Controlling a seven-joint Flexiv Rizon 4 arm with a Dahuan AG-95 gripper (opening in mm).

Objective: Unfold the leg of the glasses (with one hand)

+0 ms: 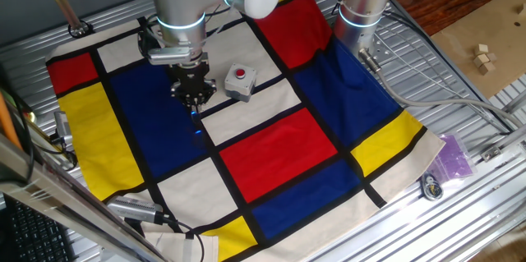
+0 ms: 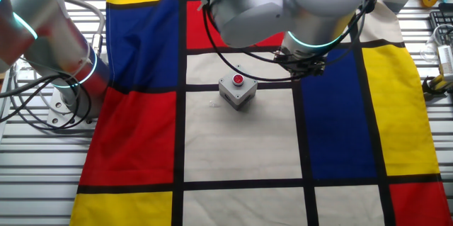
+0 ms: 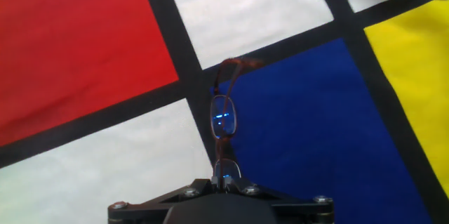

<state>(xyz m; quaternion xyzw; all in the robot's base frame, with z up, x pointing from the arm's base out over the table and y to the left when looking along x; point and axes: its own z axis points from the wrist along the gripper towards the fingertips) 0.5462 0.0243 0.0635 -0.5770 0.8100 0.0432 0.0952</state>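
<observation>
- The gripper (image 1: 194, 98) hangs low over the Mondrian-patterned cloth (image 1: 279, 151), just beside the grey button box (image 1: 239, 82), right above a black stripe between a blue panel and a white one.
- In the hand view, the glasses (image 3: 224, 122) run straight out from the gripper (image 3: 226, 176), one oval lens catching a blue glint, the brownish wire frame thin against the blue and black.
- The jaws appear closed on the near end of the frame; the fingertips themselves are hidden behind the gripper body, so that is a reading, not a certainty.
- The leg (image 3: 235, 66) seems to be the thin curved piece at the far end, though whether it is folded or partly out I cannot tell.
- In the other fixed view the arm covers the glasses entirely; the button box (image 2: 237, 88) sits well clear.
- Judgement: with one hand only, the trick is to use the cloth as the second hand — lower until the leg's tip catches the fabric, then drag or tilt gently so the hinge swings.
- Keep the squeeze light; wire this thin bends easily, and lenses slip.
</observation>
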